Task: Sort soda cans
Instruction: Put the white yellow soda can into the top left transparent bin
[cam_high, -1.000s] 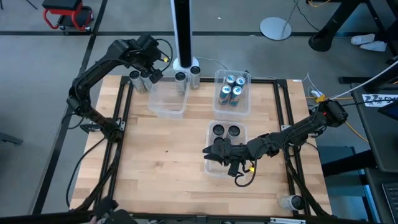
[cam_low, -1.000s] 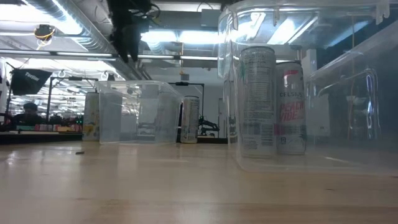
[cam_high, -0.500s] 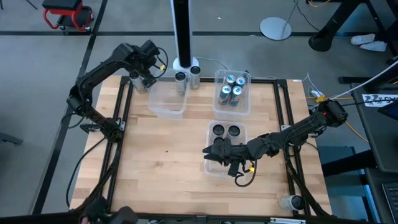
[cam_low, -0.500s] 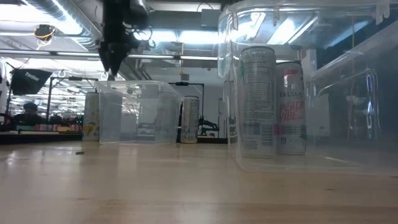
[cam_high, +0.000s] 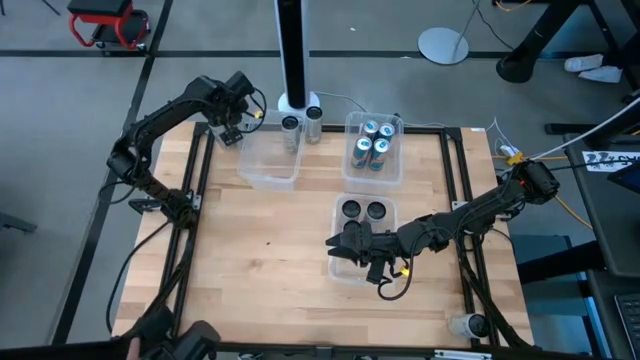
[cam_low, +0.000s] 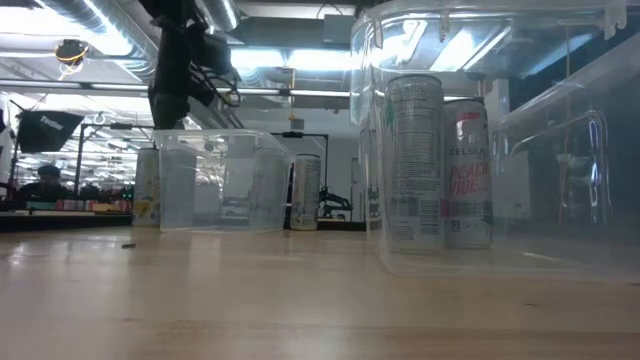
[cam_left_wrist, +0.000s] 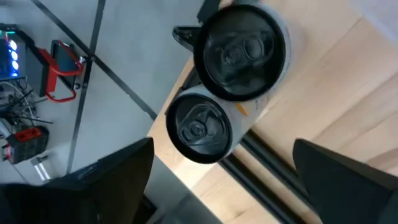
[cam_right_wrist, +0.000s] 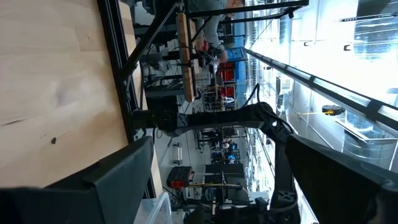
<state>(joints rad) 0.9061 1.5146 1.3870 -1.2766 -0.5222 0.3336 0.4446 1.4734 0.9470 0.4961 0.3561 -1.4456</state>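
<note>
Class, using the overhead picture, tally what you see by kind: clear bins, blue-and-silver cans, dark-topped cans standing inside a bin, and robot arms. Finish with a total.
Clear bins: 3
Blue-and-silver cans: 4
Dark-topped cans inside a bin: 3 showing; the right pincer may hide more
Robot arms: 2
Total: 12

Grey concrete floor (cam_high: 60, 120) around wooden table (cam_high: 260, 260). Red stool (cam_high: 105, 25) at far left. White round stand base (cam_high: 445, 45) farther back. Low view: long ceiling lights (cam_low: 300, 60), silver ducting (cam_low: 100, 40), cluttered benches (cam_low: 60, 205) behind.
</note>
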